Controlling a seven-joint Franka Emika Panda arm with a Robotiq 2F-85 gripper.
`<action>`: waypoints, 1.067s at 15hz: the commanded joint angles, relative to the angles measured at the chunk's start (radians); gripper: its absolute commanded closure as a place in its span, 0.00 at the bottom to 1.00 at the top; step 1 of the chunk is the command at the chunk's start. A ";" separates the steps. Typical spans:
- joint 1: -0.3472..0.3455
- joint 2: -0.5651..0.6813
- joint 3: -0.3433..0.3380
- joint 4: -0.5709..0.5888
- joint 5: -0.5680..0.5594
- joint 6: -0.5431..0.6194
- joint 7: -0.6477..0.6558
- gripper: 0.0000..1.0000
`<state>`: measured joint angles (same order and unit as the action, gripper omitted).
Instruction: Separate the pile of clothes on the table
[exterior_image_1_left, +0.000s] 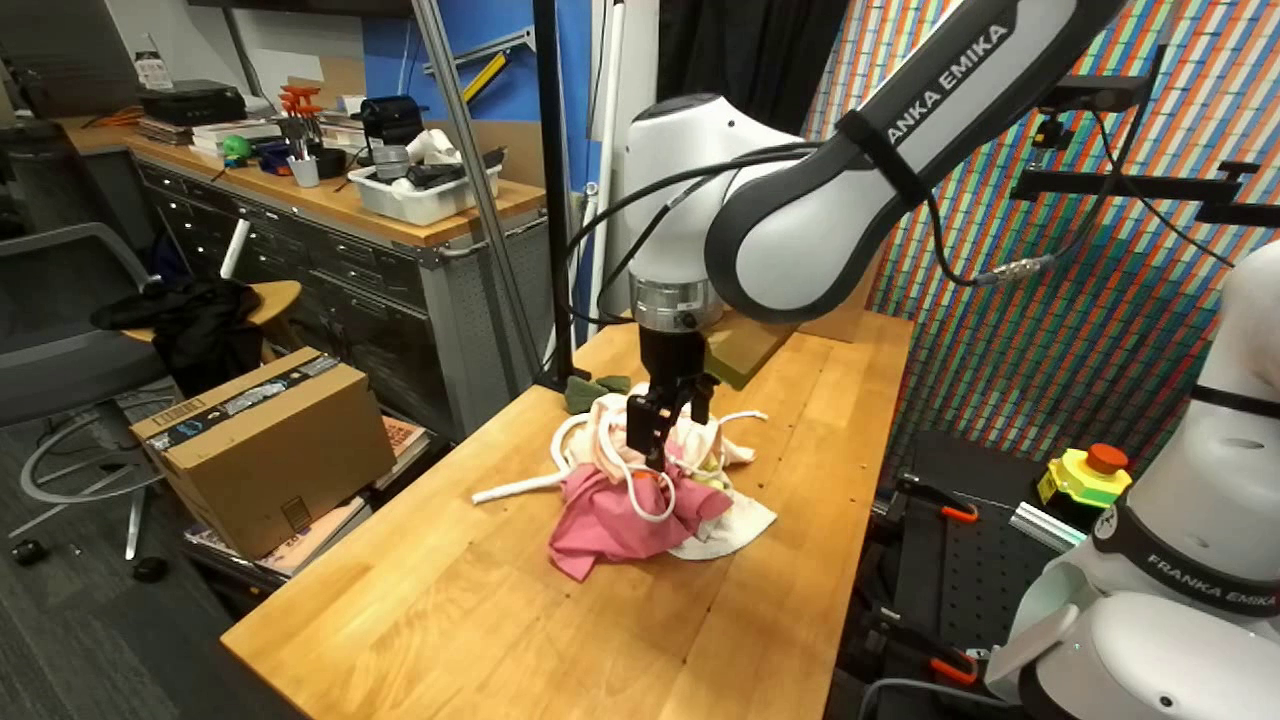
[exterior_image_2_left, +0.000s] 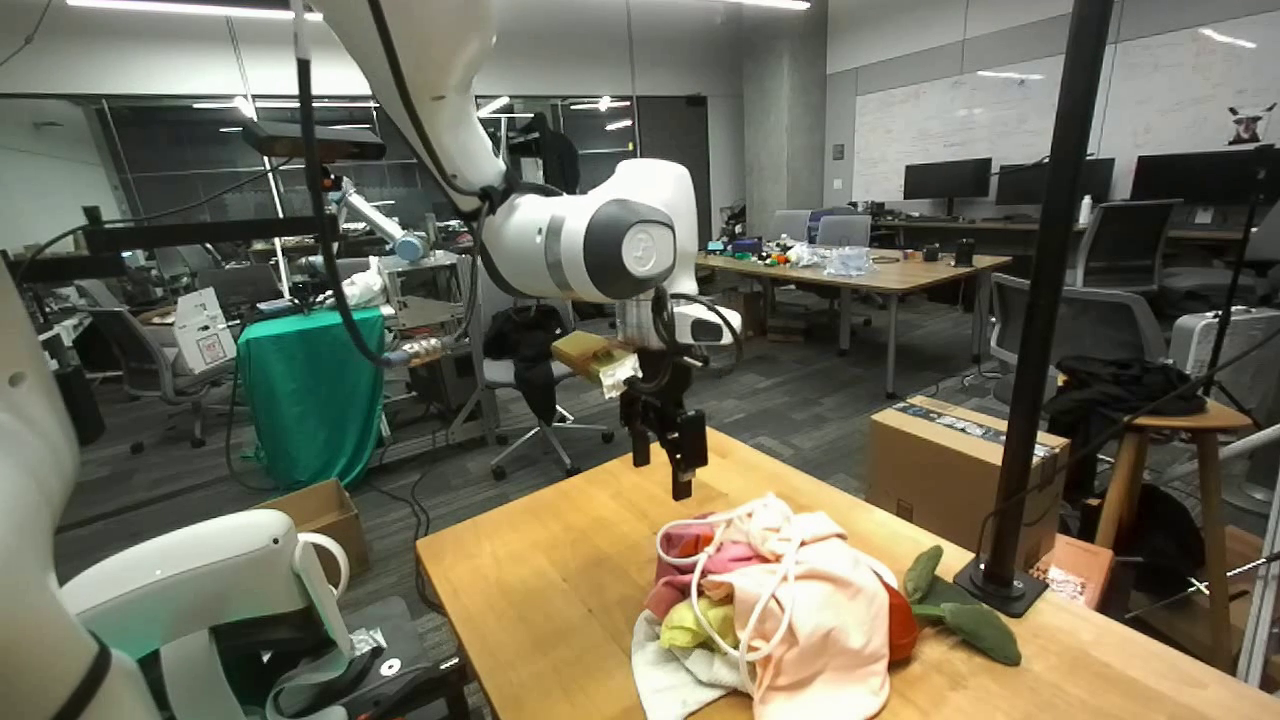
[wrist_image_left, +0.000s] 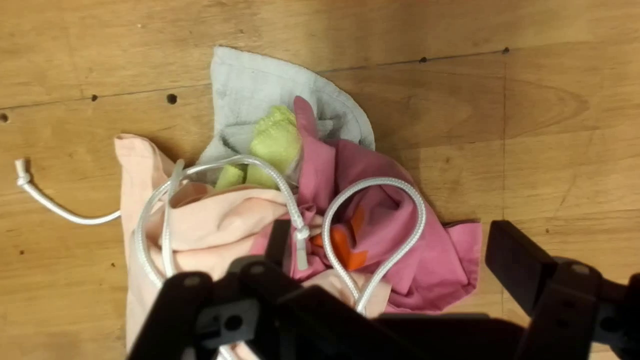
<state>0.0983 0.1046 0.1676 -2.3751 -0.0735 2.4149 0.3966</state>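
The pile of clothes lies heaped on the wooden table (exterior_image_1_left: 480, 620). A pink cloth (wrist_image_left: 425, 270) and a peach cloth (exterior_image_2_left: 820, 630) overlap. Between them pokes a yellow-green cloth (wrist_image_left: 275, 140), and a white cloth (wrist_image_left: 245, 80) spreads out underneath, looking greyish in the wrist view. Thin white cord (wrist_image_left: 421, 209) loops over the top. Something orange (wrist_image_left: 342, 244) shows in the pink folds. My gripper (wrist_image_left: 392, 245) stands open above the pink side, fingers (exterior_image_2_left: 688, 440) pointing down. Nothing is held; in an exterior view the fingertips hang above the table, apart from the cloths.
Dark green soft pieces (exterior_image_2_left: 980, 630) and a red-orange rounded thing (exterior_image_2_left: 902, 625) sit against the peach cloth. A black post (exterior_image_2_left: 1035, 330) rises from the table's edge close by. A yellowish block is fixed to my wrist above the gripper. A cardboard box (exterior_image_1_left: 270, 450) is beside the table.
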 joint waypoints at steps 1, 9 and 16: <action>0.049 0.084 -0.024 0.020 -0.013 0.084 0.099 0.00; 0.189 0.266 -0.125 0.066 -0.163 0.255 0.224 0.00; 0.271 0.344 -0.203 0.118 -0.196 0.274 0.236 0.00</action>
<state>0.3353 0.4119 0.0045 -2.2942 -0.2362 2.6612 0.6068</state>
